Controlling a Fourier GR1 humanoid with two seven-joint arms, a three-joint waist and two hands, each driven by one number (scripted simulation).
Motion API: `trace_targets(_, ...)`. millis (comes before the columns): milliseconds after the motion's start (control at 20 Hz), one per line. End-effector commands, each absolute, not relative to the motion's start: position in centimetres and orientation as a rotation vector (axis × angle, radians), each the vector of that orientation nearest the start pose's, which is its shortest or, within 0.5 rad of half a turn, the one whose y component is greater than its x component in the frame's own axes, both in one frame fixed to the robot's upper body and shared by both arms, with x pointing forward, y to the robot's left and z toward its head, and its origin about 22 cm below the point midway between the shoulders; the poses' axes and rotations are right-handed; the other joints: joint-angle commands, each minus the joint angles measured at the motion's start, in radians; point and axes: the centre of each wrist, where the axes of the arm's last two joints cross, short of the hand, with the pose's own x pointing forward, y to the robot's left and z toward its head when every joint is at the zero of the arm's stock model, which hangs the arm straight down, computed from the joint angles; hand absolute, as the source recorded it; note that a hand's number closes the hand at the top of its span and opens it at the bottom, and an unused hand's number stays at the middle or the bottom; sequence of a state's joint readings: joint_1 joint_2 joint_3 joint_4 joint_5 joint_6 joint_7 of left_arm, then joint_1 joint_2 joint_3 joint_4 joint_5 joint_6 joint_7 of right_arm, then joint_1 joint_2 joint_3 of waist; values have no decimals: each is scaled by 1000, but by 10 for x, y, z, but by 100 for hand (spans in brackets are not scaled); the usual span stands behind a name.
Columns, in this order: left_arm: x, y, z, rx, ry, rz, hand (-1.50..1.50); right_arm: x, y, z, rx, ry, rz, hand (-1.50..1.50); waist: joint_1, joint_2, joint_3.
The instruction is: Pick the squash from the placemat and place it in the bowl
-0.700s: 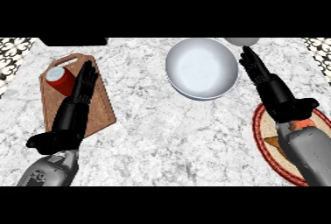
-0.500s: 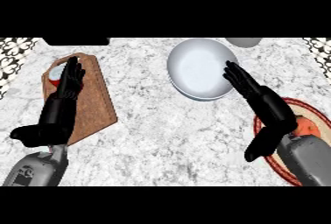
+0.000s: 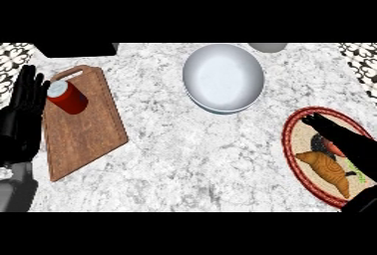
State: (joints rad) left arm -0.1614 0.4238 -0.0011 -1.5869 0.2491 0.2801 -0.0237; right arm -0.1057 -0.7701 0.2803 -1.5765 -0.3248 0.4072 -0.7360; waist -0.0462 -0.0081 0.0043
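Head view — right hand (image 3: 346, 142) over squash (image 3: 326, 171)

The bench (image 3: 191, 149) looks like grey-white speckled marble, polished. The cutting board (image 3: 85, 134) is brown wood with a matt grain. The bowl (image 3: 223, 77) looks smooth and glazed, pale. The placemat (image 3: 298, 149) appears woven, red-rimmed.

The squash (image 3: 326, 172) is orange-brown, long and curved, and it lies flat on the round placemat (image 3: 294, 149) with the red rim at the right side. The bowl (image 3: 223, 77) is white, it stands upright further up, well apart from the placemat.
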Motion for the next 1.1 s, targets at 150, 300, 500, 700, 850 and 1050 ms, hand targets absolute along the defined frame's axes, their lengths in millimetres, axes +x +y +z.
trace_targets(150, 276, 331, 81, 281, -1774, 65, 0, 226, -422, 108, 396, -2126, 1064, -150, 10, 3, -2)
trace_targets(300, 280, 336, 90, 261, -1787, 66, 0, 218, -462, 132, 184, -2127, 1158, -150, 11, 4, -2)
trace_targets(500, 283, 332, 81, 261, -1768, 57, 0, 214, -492, 190, 10, -2005, 1281, -150, 17, 4, -4)
trace_targets(700, 286, 330, 82, 268, -1791, 52, 0, 214, -498, 210, -132, -1751, 1558, -150, 27, 7, -4)
trace_targets(850, 292, 334, 93, 232, -1795, 37, 0, 213, -512, 231, -164, -1623, 1666, -150, 47, 11, -3)
trace_targets(1050, 292, 320, 72, 233, -1775, 19, 0, 207, -509, 202, -198, -1515, 1864, -150, 50, 12, -2)
